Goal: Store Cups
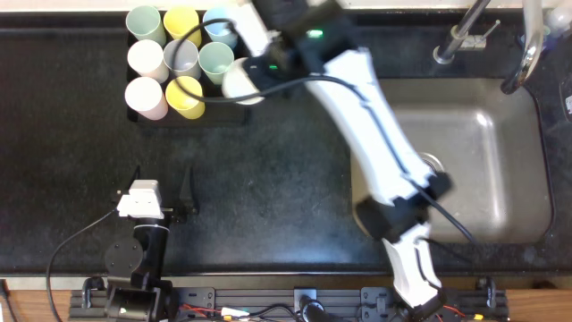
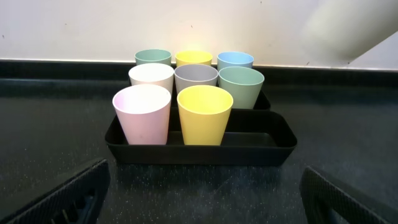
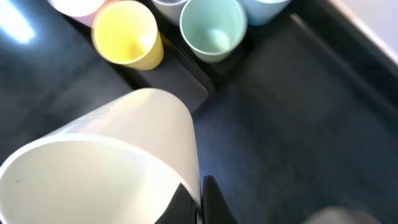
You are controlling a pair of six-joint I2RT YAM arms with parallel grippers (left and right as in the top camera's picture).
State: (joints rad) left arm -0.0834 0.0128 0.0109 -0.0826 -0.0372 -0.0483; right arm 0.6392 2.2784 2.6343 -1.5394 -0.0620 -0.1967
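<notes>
White cup (image 3: 112, 155) in right pincer (image 3: 200, 202), rim partly cut off, near black tray (image 2: 199, 154)

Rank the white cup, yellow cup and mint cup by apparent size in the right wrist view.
1. white cup: largest, because it is nearest the camera.
2. yellow cup and mint cup: look alike, not ranked.

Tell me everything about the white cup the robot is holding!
The white cup is plain and smooth, like plastic, wider at its open rim than its base. It looks empty and is tilted, its rim pinched in the right gripper jaws. It is held above the dark counter, near the empty corner of the black tray.
</notes>
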